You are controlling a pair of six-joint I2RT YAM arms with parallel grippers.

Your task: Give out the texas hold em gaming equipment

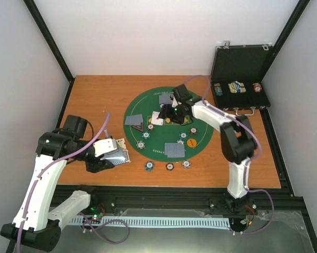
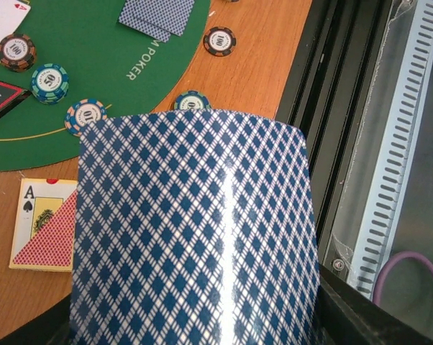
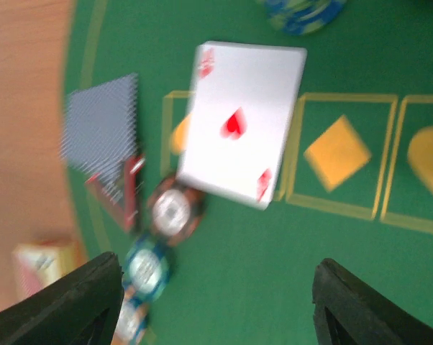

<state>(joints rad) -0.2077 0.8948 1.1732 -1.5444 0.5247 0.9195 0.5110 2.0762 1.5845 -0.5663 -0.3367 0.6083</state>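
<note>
My left gripper [image 1: 110, 158] hangs over the table's near left, beside the green poker mat [image 1: 148, 103], and is shut on blue-backed playing cards [image 2: 195, 230] that hide its fingertips. My right gripper [image 3: 216, 305] hovers open over the mat with nothing between its fingers. Just ahead of it an ace of hearts [image 3: 242, 118] lies face up. Face-down cards [image 1: 133, 120] and a black-and-red triangle marker [image 3: 119, 190] lie to the left, and another face-down pair [image 1: 174, 150] lies at the mat's near side. Striped poker chips [image 1: 140, 144] ring the mat's near edge. An orange disc [image 1: 191, 143] sits on the right.
A black hard case [image 1: 240, 87] stands open at the back right, with decks and chips inside. A card box [image 2: 44, 223] showing an ace of spades lies on the wood under my left gripper. Black rails [image 1: 190, 197] run along the table's near edge.
</note>
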